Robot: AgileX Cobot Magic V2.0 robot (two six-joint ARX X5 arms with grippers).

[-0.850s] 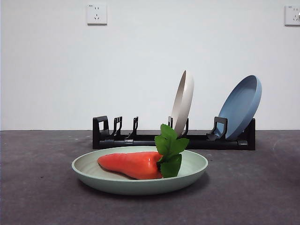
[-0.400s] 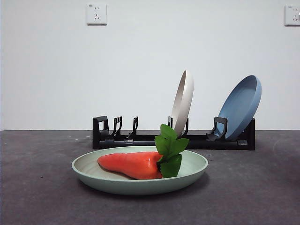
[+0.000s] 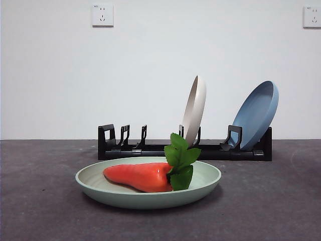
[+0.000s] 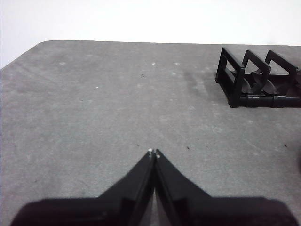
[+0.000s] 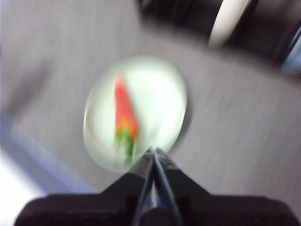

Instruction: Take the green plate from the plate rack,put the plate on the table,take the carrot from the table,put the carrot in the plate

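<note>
The green plate (image 3: 148,187) lies flat on the table (image 3: 40,201) in front of the plate rack (image 3: 184,148). The carrot (image 3: 138,176) rests inside it, leaves toward the right. In the blurred right wrist view the green plate (image 5: 155,101) with the carrot (image 5: 123,113) shows well below my right gripper (image 5: 152,150), whose jaws are shut and empty. My left gripper (image 4: 153,152) is shut over bare table, the empty end of the plate rack (image 4: 258,80) ahead of it. Neither arm shows in the front view.
A cream plate (image 3: 194,108) and a blue plate (image 3: 257,114) stand in the rack's right half. Its left slots hold nothing. Two wall sockets (image 3: 102,15) sit high on the white wall behind.
The whole front picture has shifted very slightly left. The plate, carrot and rack keep their places relative to each other.
</note>
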